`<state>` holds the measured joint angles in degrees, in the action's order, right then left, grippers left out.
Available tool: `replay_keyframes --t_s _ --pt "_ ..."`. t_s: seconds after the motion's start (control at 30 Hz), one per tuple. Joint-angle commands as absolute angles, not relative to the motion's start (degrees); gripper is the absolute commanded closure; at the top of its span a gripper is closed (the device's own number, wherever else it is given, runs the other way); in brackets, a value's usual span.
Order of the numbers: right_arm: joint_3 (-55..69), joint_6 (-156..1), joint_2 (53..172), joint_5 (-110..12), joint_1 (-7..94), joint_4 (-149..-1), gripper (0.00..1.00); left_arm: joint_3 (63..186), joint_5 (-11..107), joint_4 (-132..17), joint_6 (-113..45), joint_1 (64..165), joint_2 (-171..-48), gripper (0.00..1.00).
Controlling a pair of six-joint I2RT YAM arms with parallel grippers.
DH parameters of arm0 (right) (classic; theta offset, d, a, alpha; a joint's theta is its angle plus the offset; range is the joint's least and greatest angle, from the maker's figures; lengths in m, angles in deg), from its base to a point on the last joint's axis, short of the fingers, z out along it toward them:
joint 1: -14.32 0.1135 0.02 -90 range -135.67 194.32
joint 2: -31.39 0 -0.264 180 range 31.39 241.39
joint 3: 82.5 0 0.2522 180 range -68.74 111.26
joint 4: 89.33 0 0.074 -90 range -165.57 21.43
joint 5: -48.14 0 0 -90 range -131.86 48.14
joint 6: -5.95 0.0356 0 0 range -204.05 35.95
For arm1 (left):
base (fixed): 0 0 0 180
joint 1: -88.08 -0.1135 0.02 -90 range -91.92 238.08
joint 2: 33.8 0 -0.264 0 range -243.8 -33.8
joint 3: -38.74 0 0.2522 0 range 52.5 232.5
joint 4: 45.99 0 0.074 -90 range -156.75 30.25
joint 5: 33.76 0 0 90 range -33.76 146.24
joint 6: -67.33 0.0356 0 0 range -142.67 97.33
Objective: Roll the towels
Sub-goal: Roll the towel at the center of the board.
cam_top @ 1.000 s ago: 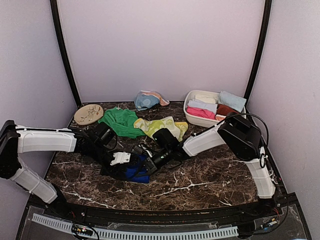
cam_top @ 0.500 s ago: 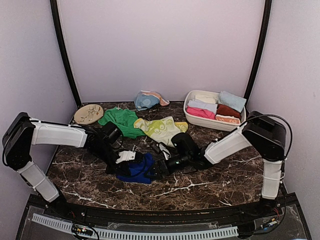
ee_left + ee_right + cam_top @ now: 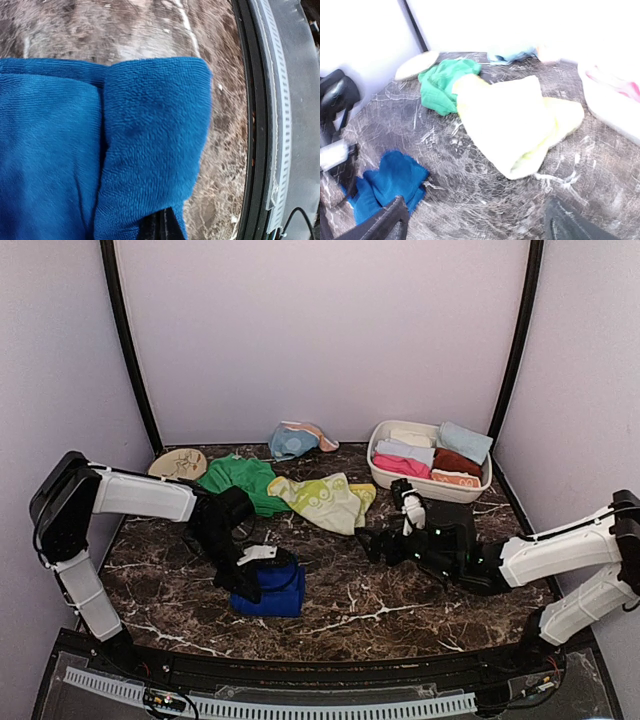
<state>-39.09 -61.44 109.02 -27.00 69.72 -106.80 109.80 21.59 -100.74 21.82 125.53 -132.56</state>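
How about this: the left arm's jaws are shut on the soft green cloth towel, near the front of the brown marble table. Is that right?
Only the colour is wrong. The left arm's jaws are shut on the soft royal blue cloth towel, near the front of the brown marble table; the left wrist view shows it.

Top view: fixed high behind both arm bases, looking down and forward over the whole worktop.
Left wrist view: very close, looking straight down on the royal blue towel, which fills most of the frame.
Right wrist view: low over the worktop, facing the far left corner, right hand at the bottom edge.
Shared: royal blue towel in all three; green towel and yellow-green towel in top and right wrist.
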Motion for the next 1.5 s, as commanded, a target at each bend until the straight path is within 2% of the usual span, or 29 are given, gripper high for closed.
replay_keyframes --t_s 0.0,0.17,0.3,0.6,0.77,1.07,1.13,1.27,1.37,1.47 --pt "-38.84 -84.30 112.33 -23.32 78.47 -111.96 0.13 114.69 22.80 -100.72 18.46 123.69 -139.76 1.00" --pt "-36.04 -103.12 119.85 -16.45 91.89 -110.27 0.11 115.70 23.55 -100.92 18.37 122.05 -141.86 1.00" --pt "-30.86 -115.38 129.30 -15.22 97.88 -112.13 0.15 115.87 22.95 -102.05 18.63 120.49 -143.39 1.00" --pt "-18.95 -126.10 144.39 -22.28 94.26 -116.40 0.25 116.41 22.98 -103.24 20.12 118.68 -143.83 1.00" --pt "-14.56 -127.62 148.73 -25.48 92.07 -113.48 0.41 116.75 22.39 -102.93 20.40 118.35 -144.17 1.00" --pt "-8.87 -126.20 153.69 -30.56 88.75 -105.90 0.56 116.14 22.07 -102.89 22.38 118.13 -143.19 0.95" --pt "-6.46 -124.71 154.42 -32.98 87.86 -101.07 0.67 115.92 22.22 -102.63 22.70 117.62 -142.70 0.91" --pt "-0.14 -118.02 154.58 -41.05 86.19 -86.95 0.89 115.08 21.59 -101.53 22.92 114.63 -138.71 0.76" --pt "2.55 -112.28 154.51 -49.26 85.17 -79.47 0.98 112.58 18.87 -99.60 23.92 109.55 -131.86 0.59" --pt "4.21 -106.22 154.43 -56.69 84.73 -74.66 1.00 109.43 18.65 -98.76 26.23 106.89 -124.36 0.55"
